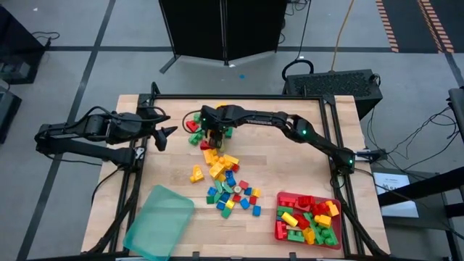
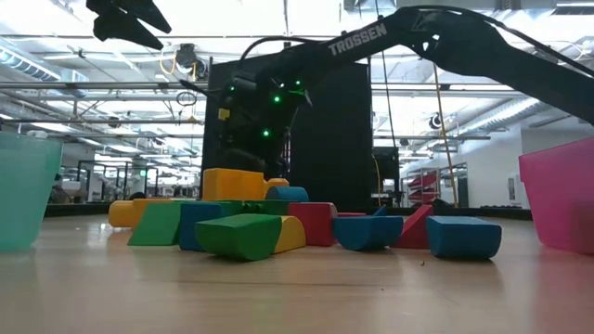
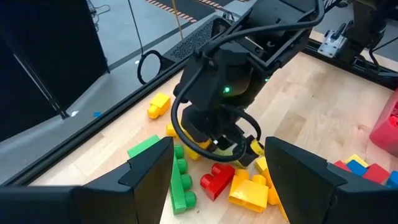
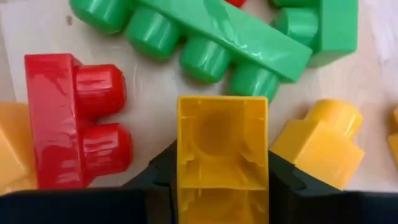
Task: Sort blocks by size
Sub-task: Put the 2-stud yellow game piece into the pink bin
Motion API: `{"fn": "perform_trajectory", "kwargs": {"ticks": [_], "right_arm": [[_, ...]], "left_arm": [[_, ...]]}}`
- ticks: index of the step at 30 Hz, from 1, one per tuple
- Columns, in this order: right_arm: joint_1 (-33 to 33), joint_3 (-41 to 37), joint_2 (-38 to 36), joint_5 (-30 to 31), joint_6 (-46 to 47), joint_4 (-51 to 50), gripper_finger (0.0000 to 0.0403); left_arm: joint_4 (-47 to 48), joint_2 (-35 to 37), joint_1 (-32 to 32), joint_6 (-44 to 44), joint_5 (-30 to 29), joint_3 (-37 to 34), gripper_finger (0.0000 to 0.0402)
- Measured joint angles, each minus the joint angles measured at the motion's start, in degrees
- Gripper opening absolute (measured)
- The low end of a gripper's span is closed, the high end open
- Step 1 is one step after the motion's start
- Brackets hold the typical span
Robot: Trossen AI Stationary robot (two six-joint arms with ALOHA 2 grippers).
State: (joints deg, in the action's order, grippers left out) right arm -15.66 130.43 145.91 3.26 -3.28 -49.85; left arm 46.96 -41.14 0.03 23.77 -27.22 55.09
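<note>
Overhead, "TROSSEN" marks the right arm (image 2: 464,42)

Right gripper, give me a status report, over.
Right gripper shut on yellow brick at far end of pile. Left gripper open, waiting at table's left. Red brick, green brick close alongside.

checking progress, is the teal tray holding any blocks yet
No, the high view shows the teal tray bare, while sorted blocks fill the red tray.
</note>
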Motion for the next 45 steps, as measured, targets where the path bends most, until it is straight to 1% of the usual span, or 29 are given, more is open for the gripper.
{"fn": "perform_trajectory", "kwargs": {"ticks": [3,5,6,7,10,13,16,18,21,24,27,28,31,33,35,39,45], "right_arm": [[0.0,1.2,-0.1,0.0,1.7,-1.0,0.0119],[0.3,4.4,-0.1,0.0,2.2,-2.5,0.0119],[0.6,4.6,-0.9,-0.1,2.2,-2.2,0.0119],[0.7,3.6,-2.8,-0.2,2.6,-1.5,0.0119],[1.3,3.5,-7.5,-0.2,4.7,-4.3,0.0119],[1.9,3.6,-13.0,-0.3,7.9,-10.9,0.0119],[4.0,3.7,-18.9,-0.2,10.7,-20.1,0.0119],[6.6,3.6,-22.3,0.2,12.9,-26.7,0.0119],[11.4,0.8,-27.4,3.3,18.5,-35.8,0.0119],[17.1,-5.5,-33.3,5.6,28.1,-40.0,0.0119],[23.9,-16.4,-41.0,5.3,41.1,-39.2,0.0119],[26.5,-20.2,-43.4,4.7,46.4,-38.5,0.0119],[34.6,-32.5,-50.3,0.1,64.3,-36.5,0.0119],[40.1,-39.2,-54.4,-2.5,76.5,-32.7,0.0119],[45.9,-44.5,-57.8,-4.6,86.4,-27.6,0.0119],[55.7,-50.3,-60.4,-7.8,101.0,-20.7,0.0119],[66.6,-51.1,-59.9,-14.3,115.1,-15.9,0.0119]], "left_arm": [[0.0,0.0,0.0,0.0,0.0,0.0,0.0255],[0.0,0.0,0.0,0.0,0.0,0.0,0.0255],[0.0,0.0,0.0,0.0,0.0,0.0,0.0255],[0.0,0.0,0.0,0.0,0.0,0.0,0.0255],[-0.1,0.0,0.0,0.0,0.0,0.0,0.0255],[-0.1,0.0,0.0,0.0,0.0,0.0,0.0255],[-0.1,0.0,0.0,0.0,0.0,0.0,0.0255],[-0.1,0.0,0.0,-0.1,0.0,0.0,0.0255],[-0.1,0.0,0.1,-0.1,0.3,0.0,0.0255],[-0.1,0.0,0.1,-0.1,0.6,0.0,0.0255],[-0.1,0.0,0.1,-0.1,0.6,0.0,0.0255],[-0.1,0.0,0.1,-0.1,0.6,0.0,0.0255],[-0.1,0.0,0.1,-0.1,0.6,0.0,0.0255],[-0.1,0.0,0.1,-0.4,0.6,0.0,0.0255],[-0.1,0.0,0.1,-0.6,0.6,0.0,0.0255],[-0.1,0.0,0.1,-0.6,0.6,0.0,0.0255],[-0.1,0.0,0.1,-0.7,0.6,0.0,0.0255]]}}
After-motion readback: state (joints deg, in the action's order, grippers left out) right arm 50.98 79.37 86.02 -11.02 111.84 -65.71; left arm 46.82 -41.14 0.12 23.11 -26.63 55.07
